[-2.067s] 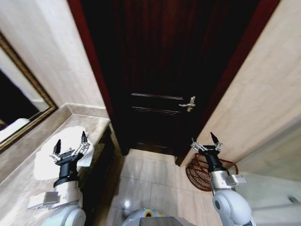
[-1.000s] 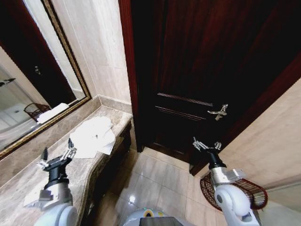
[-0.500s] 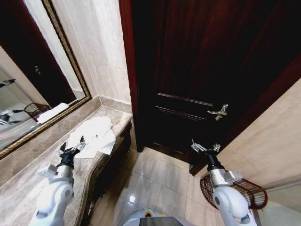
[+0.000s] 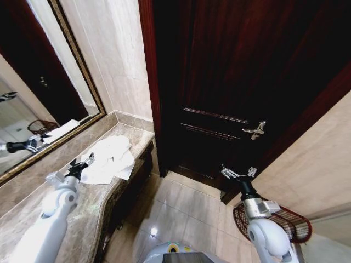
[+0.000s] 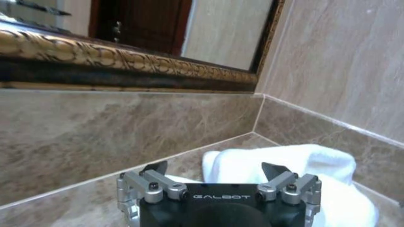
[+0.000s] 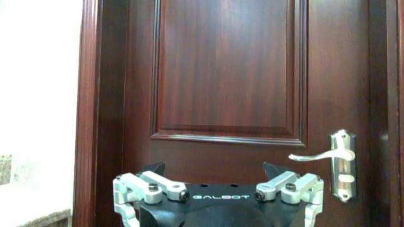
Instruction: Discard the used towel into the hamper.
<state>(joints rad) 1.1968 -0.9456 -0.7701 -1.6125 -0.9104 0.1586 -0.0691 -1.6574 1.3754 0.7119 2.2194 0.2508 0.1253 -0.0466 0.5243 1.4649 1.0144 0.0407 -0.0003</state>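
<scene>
The used towel (image 4: 111, 159) is a crumpled white heap on the marble counter (image 4: 96, 211), close to the counter's door-side end. My left gripper (image 4: 82, 160) reaches out over the counter and sits at the towel's near edge, open. In the left wrist view the towel (image 5: 296, 161) lies just beyond the left gripper (image 5: 215, 171). The hamper (image 4: 290, 222), a dark reddish-brown open-weave basket, stands on the floor at the lower right, partly hidden behind my right arm. My right gripper (image 4: 237, 171) hangs open in front of the door, holding nothing.
A dark wooden door (image 4: 230, 82) with a silver lever handle (image 4: 253, 130) fills the wall ahead. A gold-framed mirror (image 4: 33, 109) runs along the wall behind the counter. Tiled floor (image 4: 186, 203) lies between the counter and the hamper.
The view swung left early on, bringing the counter and mirror in. Since then my left arm has stretched forward to the towel's edge. The right arm has barely moved.
</scene>
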